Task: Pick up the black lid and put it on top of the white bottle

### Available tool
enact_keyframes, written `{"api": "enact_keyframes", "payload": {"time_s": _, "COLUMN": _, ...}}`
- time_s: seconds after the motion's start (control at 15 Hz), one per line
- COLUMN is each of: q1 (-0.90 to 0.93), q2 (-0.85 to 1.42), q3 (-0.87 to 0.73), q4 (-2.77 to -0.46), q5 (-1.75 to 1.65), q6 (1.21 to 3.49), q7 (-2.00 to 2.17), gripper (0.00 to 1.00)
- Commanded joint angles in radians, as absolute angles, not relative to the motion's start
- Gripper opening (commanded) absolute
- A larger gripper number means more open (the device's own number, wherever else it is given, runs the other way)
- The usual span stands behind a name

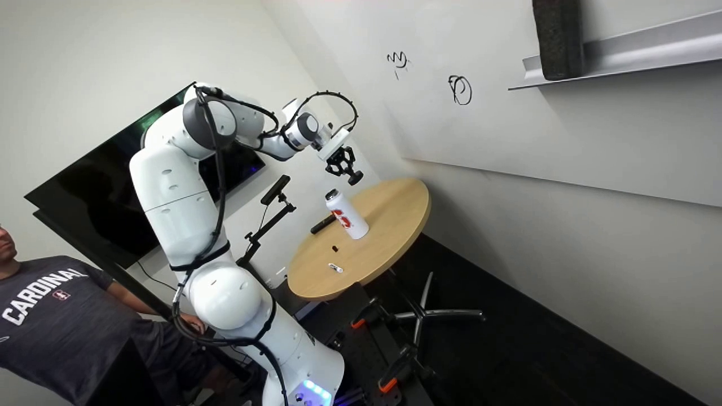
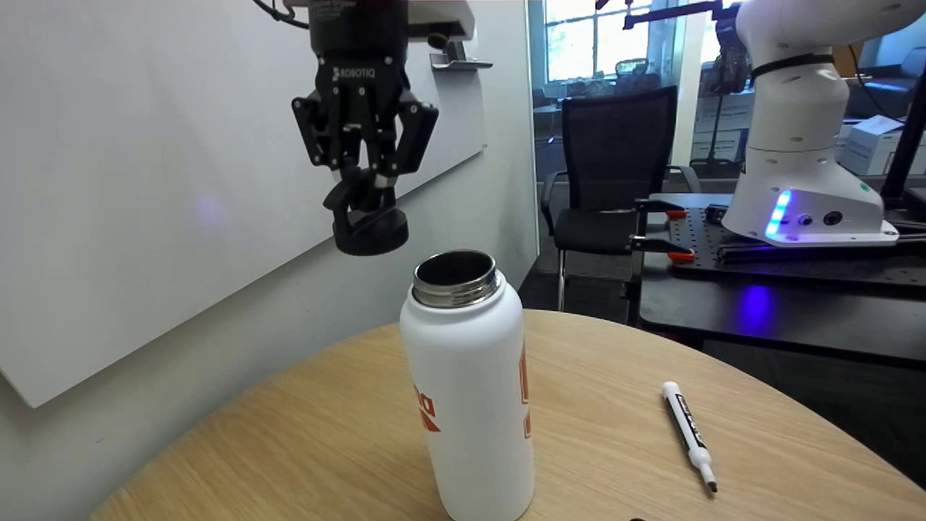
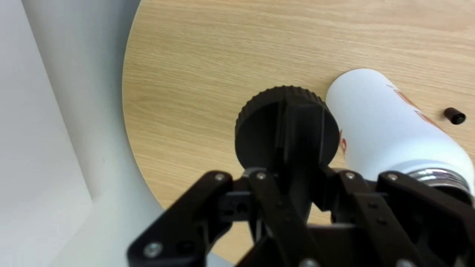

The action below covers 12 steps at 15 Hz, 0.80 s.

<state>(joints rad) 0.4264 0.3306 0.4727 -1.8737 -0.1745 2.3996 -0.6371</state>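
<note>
The black lid (image 2: 371, 235) is a round ribbed cap with a loop handle. My gripper (image 2: 367, 181) is shut on that loop and holds the lid in the air. It also shows in the wrist view (image 3: 256, 129) and in an exterior view (image 1: 355, 179). The white bottle (image 2: 470, 391) stands upright on the round wooden table, its steel-rimmed mouth open. The lid hangs slightly above mouth height and off to one side of it. In the wrist view the bottle (image 3: 389, 126) is right of the lid, its mouth partly hidden by my gripper (image 3: 291, 178).
A white marker (image 2: 687, 434) and a small black cap (image 3: 454, 115) lie on the table (image 1: 395, 220). A dark long object (image 1: 323, 224) lies behind the bottle. A wall with a whiteboard (image 2: 181, 181) runs close beside the table. A person (image 1: 56, 316) sits beside the robot base.
</note>
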Motion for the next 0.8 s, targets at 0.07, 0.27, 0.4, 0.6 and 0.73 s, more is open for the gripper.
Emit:
{"api": "enact_keyframes", "payload": {"time_s": 0.07, "q1": 0.403, "q2": 0.191, "q3": 0.556, "q4": -1.973, "q5": -0.015, "q6": 2.369, "q7": -0.72, "gripper": 0.04}}
{"api": "enact_keyframes", "payload": {"time_s": 0.27, "q1": 0.414, "q2": 0.152, "q3": 0.583, "q4": -1.996, "q5": 0.059, "q6": 2.36, "q7": -0.745, "gripper": 0.04}}
{"api": "enact_keyframes", "payload": {"time_s": 0.4, "q1": 0.417, "q2": 0.134, "q3": 0.593, "q4": -2.005, "q5": 0.084, "q6": 2.354, "q7": -0.753, "gripper": 0.04}}
{"api": "enact_keyframes", "payload": {"time_s": 0.6, "q1": 0.417, "q2": 0.127, "q3": 0.605, "q4": -2.007, "q5": 0.113, "q6": 2.347, "q7": -0.787, "gripper": 0.04}}
{"api": "enact_keyframes", "payload": {"time_s": 0.73, "q1": 0.42, "q2": 0.131, "q3": 0.603, "q4": -2.006, "q5": 0.109, "q6": 2.346, "q7": -0.796, "gripper": 0.04}}
